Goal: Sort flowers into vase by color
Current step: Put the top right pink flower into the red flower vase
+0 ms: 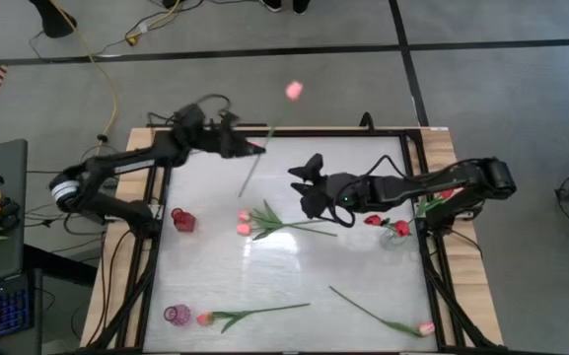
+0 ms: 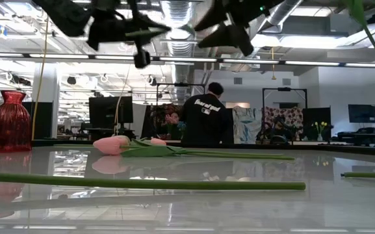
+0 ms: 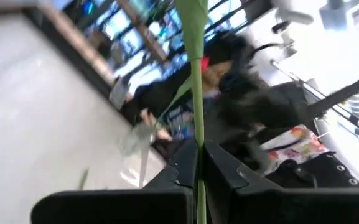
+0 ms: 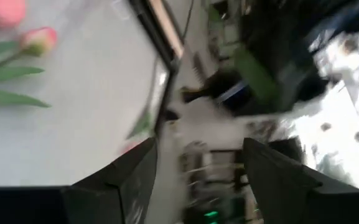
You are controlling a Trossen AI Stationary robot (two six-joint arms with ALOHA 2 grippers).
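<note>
Pink-budded tulip (image 1: 267, 138) slants upward in left claw (image 1: 256, 148).

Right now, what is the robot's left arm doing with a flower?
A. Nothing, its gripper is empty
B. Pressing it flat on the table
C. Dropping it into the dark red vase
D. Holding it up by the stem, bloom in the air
D. The left gripper is shut on a green stem, and from above the pink tulip rides high past the table's far edge.
</note>
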